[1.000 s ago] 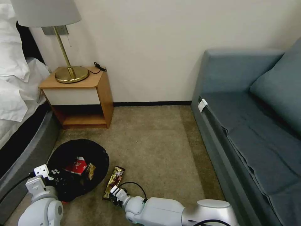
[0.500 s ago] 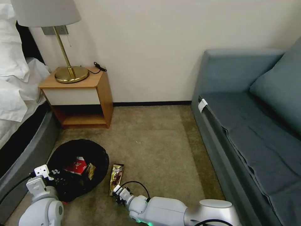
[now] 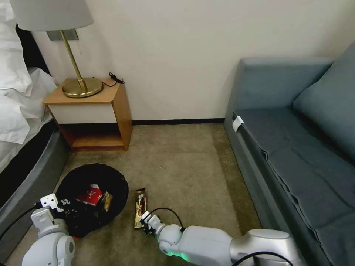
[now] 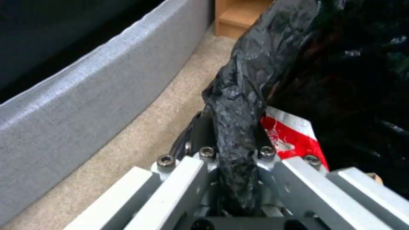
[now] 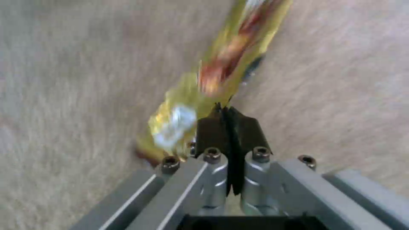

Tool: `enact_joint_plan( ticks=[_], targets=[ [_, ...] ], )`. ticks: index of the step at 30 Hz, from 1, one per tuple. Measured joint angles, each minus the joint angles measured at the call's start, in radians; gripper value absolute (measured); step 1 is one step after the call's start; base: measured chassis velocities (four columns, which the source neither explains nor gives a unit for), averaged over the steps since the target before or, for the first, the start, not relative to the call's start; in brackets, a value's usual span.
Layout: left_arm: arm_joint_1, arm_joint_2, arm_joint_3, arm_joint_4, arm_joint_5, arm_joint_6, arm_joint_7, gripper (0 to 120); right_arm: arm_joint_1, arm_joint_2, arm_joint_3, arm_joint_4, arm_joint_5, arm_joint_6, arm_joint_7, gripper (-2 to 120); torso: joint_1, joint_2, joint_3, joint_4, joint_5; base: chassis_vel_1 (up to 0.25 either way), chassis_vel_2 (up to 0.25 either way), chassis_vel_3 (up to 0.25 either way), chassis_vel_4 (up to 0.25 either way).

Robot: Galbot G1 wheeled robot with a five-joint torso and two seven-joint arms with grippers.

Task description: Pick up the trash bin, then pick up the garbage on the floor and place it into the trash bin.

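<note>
The trash bin [image 3: 111, 176], low and lined with a crinkled black bag, sits on the carpet at the lower left. Inside lie a red-white packet [image 3: 90, 194] and a small gold wrapper [image 3: 107, 201]. My left gripper [image 3: 70, 211] is shut on the bin's left rim; in the left wrist view the bag-covered rim [image 4: 251, 64] runs between the fingers of my left gripper [image 4: 232, 127], with the red-white packet [image 4: 289, 134] beside them. A gold-brown packet [image 3: 140, 205] lies just right of the bin. My right gripper [image 3: 146, 221] is shut on its near end. The right wrist view shows the packet [image 5: 221, 67] pinched by my right gripper [image 5: 226, 118].
A wooden nightstand [image 3: 92, 111] with a brass lamp [image 3: 82, 87] stands against the far wall. The bed's grey base [image 3: 29, 166] runs along the left. A blue-grey sofa [image 3: 296, 147] lines the right. Open carpet [image 3: 181, 162] lies between them.
My right gripper has moved to the right and the gold-brown packet has come along, swinging from a slant to nearly straight. The left arm and the bin have stayed put.
</note>
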Motion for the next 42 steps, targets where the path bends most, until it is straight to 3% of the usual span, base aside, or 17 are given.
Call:
enact_joint_plan(
  ticks=[16, 34, 38, 42],
  targets=[
    [-0.012, 0.012, -0.002, 0.003, -0.013, 0.005, 0.0, 2, 0.039, -0.099, 0.1, 0.182, 0.031, -0.023, 0.057, 0, 0.0, 0.0, 0.0, 0.0002, 0.0, 0.0, 0.0, 0.0, 0.0],
    [-0.021, 0.015, -0.005, 0.007, -0.021, 0.006, -0.002, 2, 0.06, -0.202, 0.179, 0.278, 0.035, -0.025, 0.062, 0, 0.0, 0.0, 0.0, 0.0003, 0.0003, 0.0, 0.0, 0.0, 0.0],
    [-0.027, 0.016, -0.005, 0.014, -0.023, 0.006, -0.003, 2, 0.079, -0.284, 0.222, 0.326, 0.035, -0.025, 0.062, 0, 0.0, 0.0, 0.0, 0.0002, 0.0002, 0.0, 0.0, 0.0, 0.0],
    [-0.029, 0.017, -0.004, 0.017, -0.024, 0.006, -0.003, 2, 0.082, -0.319, 0.238, 0.351, 0.037, -0.025, 0.061, 0, 0.0, 0.0, 0.0, 0.0001, 0.0002, 0.0, 0.0, 0.0, 0.0]
  ],
)
